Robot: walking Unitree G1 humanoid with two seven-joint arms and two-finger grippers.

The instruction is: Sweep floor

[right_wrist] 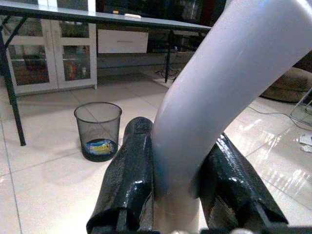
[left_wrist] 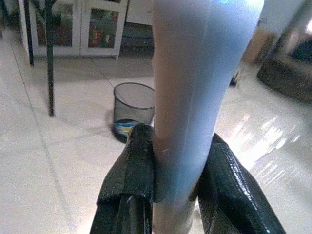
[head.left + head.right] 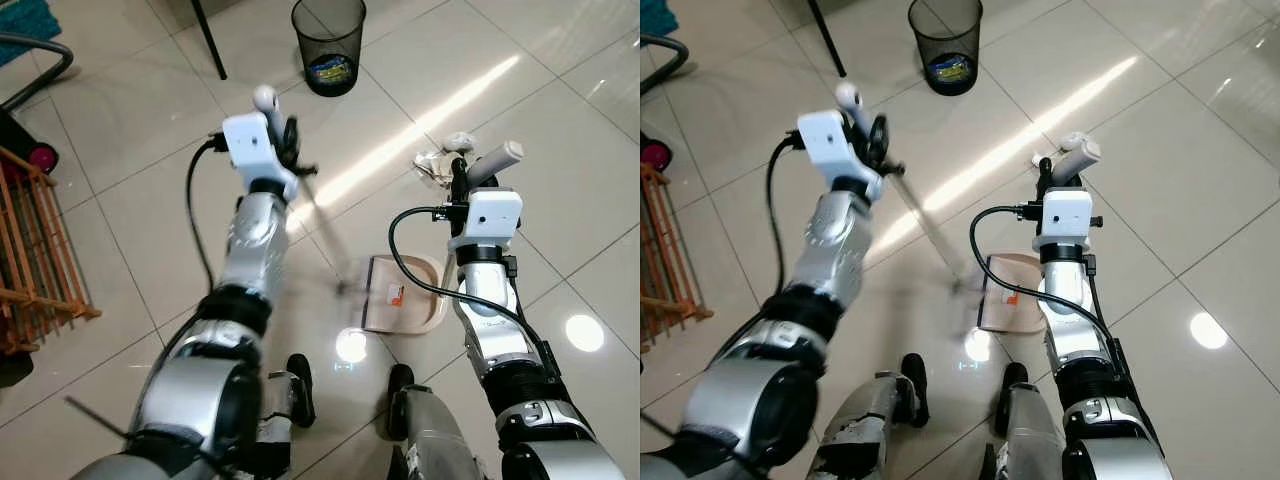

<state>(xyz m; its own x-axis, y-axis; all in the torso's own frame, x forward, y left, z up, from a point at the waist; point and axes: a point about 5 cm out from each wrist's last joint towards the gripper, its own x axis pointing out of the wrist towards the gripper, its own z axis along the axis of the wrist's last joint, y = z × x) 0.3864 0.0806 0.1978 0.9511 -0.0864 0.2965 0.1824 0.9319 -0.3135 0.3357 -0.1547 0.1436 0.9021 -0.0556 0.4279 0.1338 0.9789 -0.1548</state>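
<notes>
Glossy pale floor tiles (image 3: 560, 130) run across the whole scene, streaked with a bright band of reflected light. At the far edge of the floor stands a black mesh wastebasket (image 3: 329, 45) with coloured scraps at its bottom, and just beside it rises a dark, slanted leg of furniture (image 3: 209, 40). A wooden rack (image 3: 35, 250) sits at the robot's left edge of the floor.

The left gripper (image 3: 283, 135) is raised in front of the robot, its jaws closed around the pale broom handle (image 2: 195, 97); the wrist view shows both black fingers (image 2: 129, 180) pressed against the shaft. From there the thin handle slants down toward the floor, blurred, ending near the dustpan (image 3: 405, 295).

The right gripper (image 3: 462, 178) has its jaws clamped on the curved white dustpan handle (image 1: 219, 83), which sticks up past the fingertips. The beige dustpan lies flat on the tiles between the two arms, just ahead of the robot's feet (image 3: 300, 385), with a small orange mark on its pan. A crumpled white piece of litter (image 3: 440, 160) lies on the floor just beyond the right gripper. Behind the wastebasket, the wrist views show a glass-fronted cabinet (image 1: 48, 58) under a dark tabletop.
</notes>
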